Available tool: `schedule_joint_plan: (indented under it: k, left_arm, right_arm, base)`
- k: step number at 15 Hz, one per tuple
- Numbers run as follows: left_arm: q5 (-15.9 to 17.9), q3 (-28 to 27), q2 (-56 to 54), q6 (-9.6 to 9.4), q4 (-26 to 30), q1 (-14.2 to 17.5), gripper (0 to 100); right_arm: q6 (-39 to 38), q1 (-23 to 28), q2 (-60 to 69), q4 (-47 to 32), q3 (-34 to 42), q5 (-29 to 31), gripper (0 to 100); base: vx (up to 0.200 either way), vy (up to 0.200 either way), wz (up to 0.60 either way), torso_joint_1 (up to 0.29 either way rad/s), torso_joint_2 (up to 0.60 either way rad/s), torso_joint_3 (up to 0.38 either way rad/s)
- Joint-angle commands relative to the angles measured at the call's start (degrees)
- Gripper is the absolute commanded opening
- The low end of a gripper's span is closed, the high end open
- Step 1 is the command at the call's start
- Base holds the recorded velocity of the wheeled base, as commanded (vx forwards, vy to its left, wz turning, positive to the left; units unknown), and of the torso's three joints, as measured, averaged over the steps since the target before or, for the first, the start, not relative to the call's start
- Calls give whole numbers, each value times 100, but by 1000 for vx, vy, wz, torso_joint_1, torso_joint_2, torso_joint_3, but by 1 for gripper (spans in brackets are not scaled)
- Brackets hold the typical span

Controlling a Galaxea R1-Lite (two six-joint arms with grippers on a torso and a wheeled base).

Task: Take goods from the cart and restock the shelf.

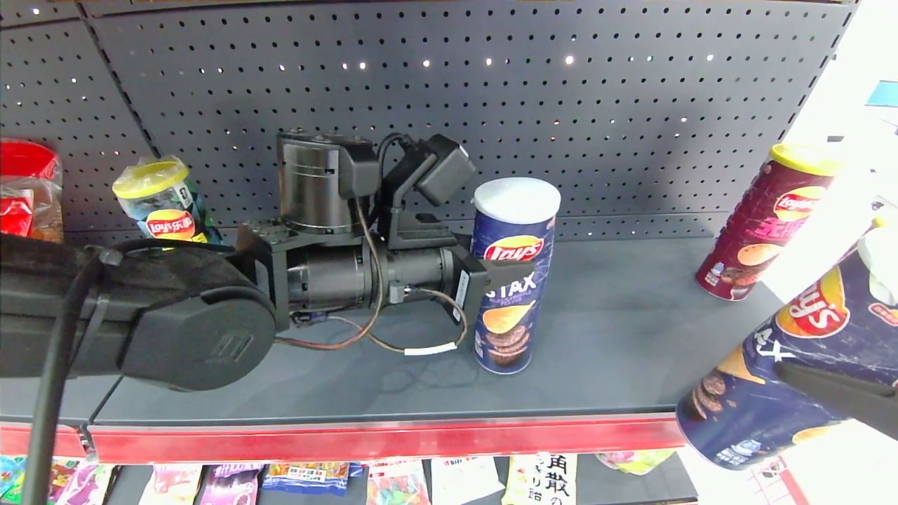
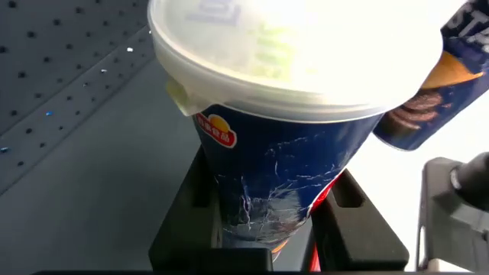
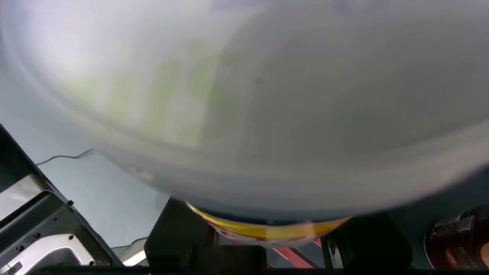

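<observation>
Cans, total: four chip cans (two blue, one maroon, one half hidden).
Standing blue can (image 1: 515, 280): upright on the shelf (image 1: 617, 337), near the middle of the board, white lid on top, well forward of the pegboard (image 1: 561, 126).
Left gripper (image 1: 506, 272): comes in from the robot's left, level with the board. Its fingers are clamped on the standing blue can about halfway up. The left wrist view shows a black finger (image 2: 191, 218) on each side of the can wall.
Tilted blue can (image 1: 793, 365): off the shelf, in the air at the robot's right, in front of the red rail (image 1: 393, 438) and partly below it. Its lid end leans up and to the right.
Right gripper (image 1: 838, 393): closed on the tilted blue can. One dark finger lies across the can's side, and the right wrist view has the pale lid (image 3: 252, 92) close over the fingers.
Maroon can (image 1: 765, 224): one, with a yellow lid, on the right end of the shelf. It is tilted, with the top leaning right, well apart from the standing blue can.
Half-hidden can (image 1: 158, 200): one, with a yellow lid, leaning, at the back of the shelf behind the left arm.
Red packet (image 1: 21, 189): one, at the far left edge.
Packets (image 1: 309, 480): a row on the level below (cut off by the edge, so the count cannot be told).
</observation>
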State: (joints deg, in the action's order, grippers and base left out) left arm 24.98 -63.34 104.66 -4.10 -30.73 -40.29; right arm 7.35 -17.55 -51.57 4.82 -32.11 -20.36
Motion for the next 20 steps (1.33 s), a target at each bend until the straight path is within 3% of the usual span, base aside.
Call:
schedule_joint_plan:
  k: [1, 20]
  left_arm:
    - [-37, 147, -59, -3, -82, -76, 0]
    - [-274, 1008, -525, -21, -196, -339, 0]
  right_arm:
    - [3, -2, 15, 2, -6, -3, 0]
    - [12, -2, -20, 2, -41, -12, 0]
  base:
    - [0, 0, 0, 0, 0, 0]
    - [0, 0, 0, 0, 0, 0]
